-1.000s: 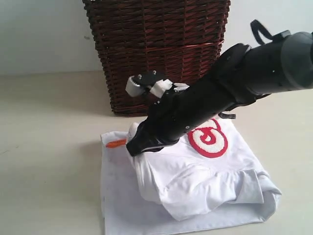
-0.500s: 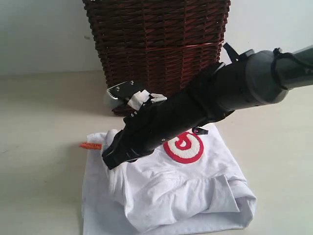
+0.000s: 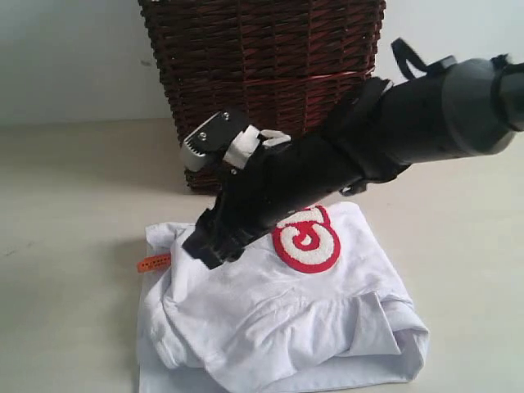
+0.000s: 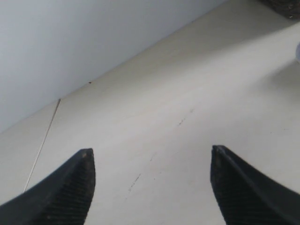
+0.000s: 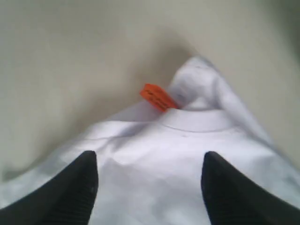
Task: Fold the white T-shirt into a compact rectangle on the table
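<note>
Lying, one white T-shirt [image 3: 246, 307], apparently one tag [image 3: 153, 263]

The table [image 3: 65, 205] carries the crumpled white T-shirt [image 3: 270, 327] and a dark wicker basket [image 3: 262, 74].

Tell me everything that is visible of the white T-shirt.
The white T-shirt is soft cotton-like cloth, lying on the table in front of the wicker basket, folded loosely into a rumpled bundle, not yet a neat rectangle. A fuzzy red letter on a white disc ringed in red faces up, and a small orange tag sticks out at the collar. Thick folds bunch along its near right edge. The right hand is open just above the collar; whether it touches the cloth is unclear.
</note>
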`<state>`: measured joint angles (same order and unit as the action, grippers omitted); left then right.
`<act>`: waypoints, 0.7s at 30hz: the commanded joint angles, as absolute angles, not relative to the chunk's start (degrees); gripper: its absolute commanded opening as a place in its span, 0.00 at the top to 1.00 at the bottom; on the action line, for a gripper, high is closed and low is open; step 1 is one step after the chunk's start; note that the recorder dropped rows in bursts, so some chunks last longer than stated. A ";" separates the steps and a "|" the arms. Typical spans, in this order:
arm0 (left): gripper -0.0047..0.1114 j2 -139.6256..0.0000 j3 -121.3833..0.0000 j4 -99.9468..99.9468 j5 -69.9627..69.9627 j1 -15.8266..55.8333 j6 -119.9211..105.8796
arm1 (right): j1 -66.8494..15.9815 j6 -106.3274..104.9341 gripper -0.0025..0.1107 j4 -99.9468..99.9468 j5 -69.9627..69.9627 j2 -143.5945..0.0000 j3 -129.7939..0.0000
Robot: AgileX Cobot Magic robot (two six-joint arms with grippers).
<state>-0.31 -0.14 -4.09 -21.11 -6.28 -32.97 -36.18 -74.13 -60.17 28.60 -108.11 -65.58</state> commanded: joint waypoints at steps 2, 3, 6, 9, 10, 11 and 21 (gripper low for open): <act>0.38 0.00 0.00 -4.17 -20.93 -6.10 -32.94 | -33.39 -50.71 0.70 -35.84 26.10 -110.96 -64.77; 0.38 0.00 0.00 -4.17 -20.93 -6.10 -32.94 | -32.97 -48.55 0.77 -33.10 27.02 -112.25 -64.77; 0.38 0.00 0.00 -4.17 -20.93 -6.10 -32.94 | -31.55 -43.64 0.97 -24.88 30.38 -114.56 -64.77; 0.38 0.00 0.00 -4.17 -20.93 -6.10 -32.94 | -29.24 -38.66 0.98 -16.96 33.24 -115.25 -64.43; 0.38 0.00 0.00 -4.17 -20.93 -6.10 -32.94 | -28.54 -37.97 0.98 -15.05 33.26 -115.25 -64.08; 0.38 0.00 0.00 -4.17 -20.93 -6.10 -32.94 | -27.56 -37.23 0.98 -12.81 33.26 -115.25 -63.71; 0.38 0.00 0.00 -4.17 -20.93 -6.10 -32.94 | -15.85 -40.40 0.98 -8.06 40.91 -113.47 -59.33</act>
<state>-0.31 -0.14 -4.09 -21.11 -6.28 -32.97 -18.98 -37.46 -12.23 36.04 -113.35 -62.09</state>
